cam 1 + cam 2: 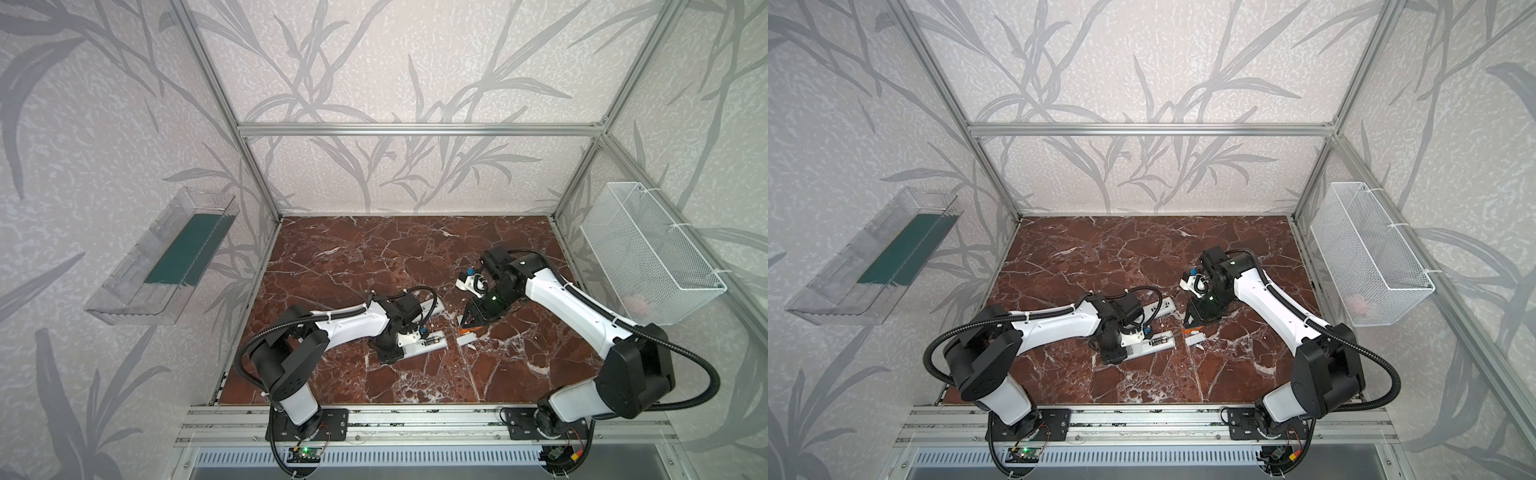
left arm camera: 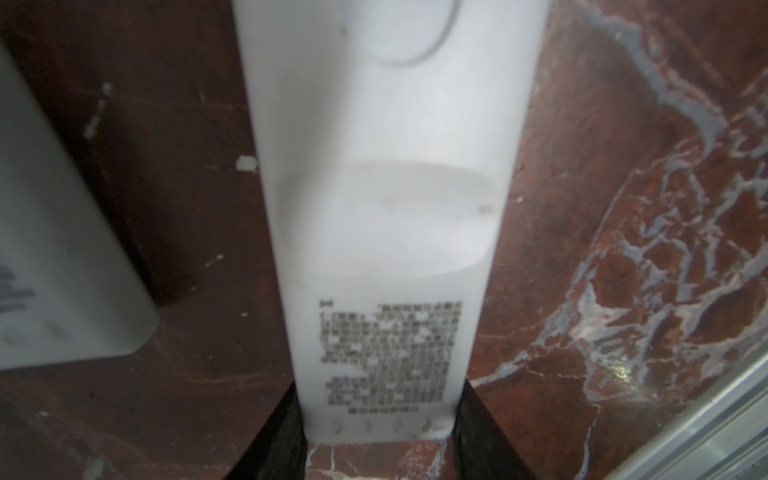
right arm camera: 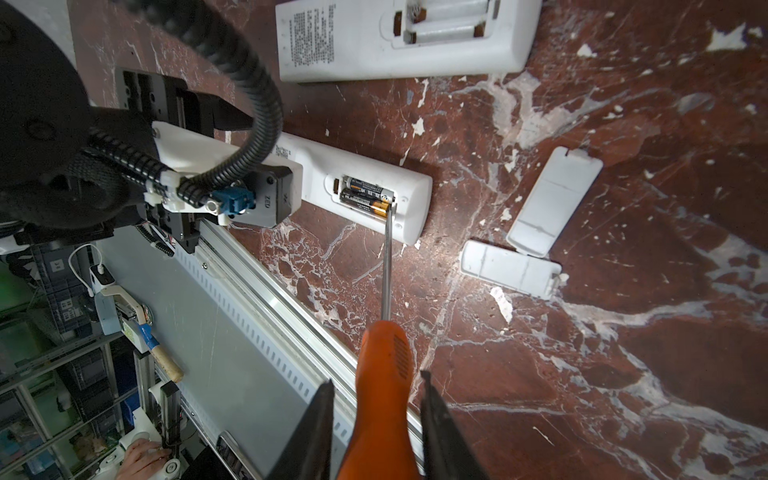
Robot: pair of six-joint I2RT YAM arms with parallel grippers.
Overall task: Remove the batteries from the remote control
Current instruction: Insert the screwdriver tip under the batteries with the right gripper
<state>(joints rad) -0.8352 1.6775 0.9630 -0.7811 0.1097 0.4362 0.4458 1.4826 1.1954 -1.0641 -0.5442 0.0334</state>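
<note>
Two batteries [image 3: 368, 195] lie side by side in the open bay of the near remote [image 1: 419, 351], at lower centre in both top views. Their long axes follow its length, roughly left to right, and one gold end faces the remote's free end. The left gripper [image 2: 379, 384] is clamped on that remote. The right gripper [image 3: 377, 377] is clamped on the single screwdriver [image 3: 380, 349], its tip at the gold end. The table [image 1: 374, 257] is red-brown marble and the walls are leaf-patterned. A far remote [image 3: 361, 50] makes two remotes, and there are two loose covers [image 3: 555, 199].
</note>
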